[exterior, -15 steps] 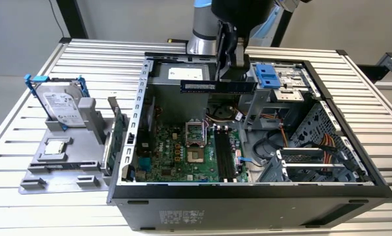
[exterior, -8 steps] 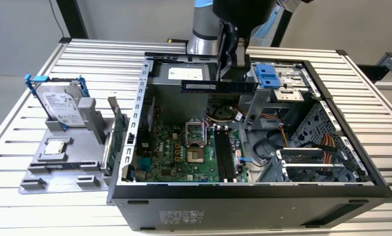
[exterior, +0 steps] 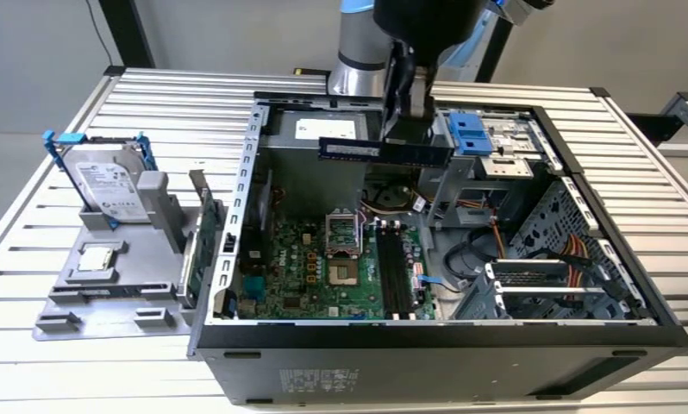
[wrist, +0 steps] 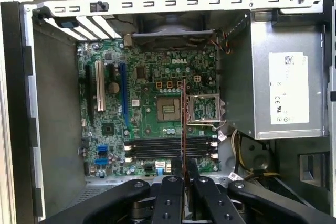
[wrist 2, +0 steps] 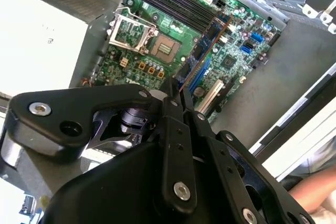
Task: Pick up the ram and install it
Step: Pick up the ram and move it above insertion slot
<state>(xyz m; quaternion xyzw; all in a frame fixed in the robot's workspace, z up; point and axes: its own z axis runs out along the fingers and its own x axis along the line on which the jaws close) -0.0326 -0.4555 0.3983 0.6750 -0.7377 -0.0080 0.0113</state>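
I see the ram (exterior: 361,150) pinched level in the gripper (exterior: 411,141). In the exterior view it hangs over the open computer case (exterior: 436,358), toward 12 o'clock from the motherboard (exterior: 309,267). In the first wrist view it shows edge-on as a thin line, in the second with its chip face, its near end hidden between the fingers (wrist: 170,198). The black slots (exterior: 392,280) lie toward the board's 3 o'clock side. At 9 o'clock, a hard drive (exterior: 105,185) stands on the desk (exterior: 91,371).
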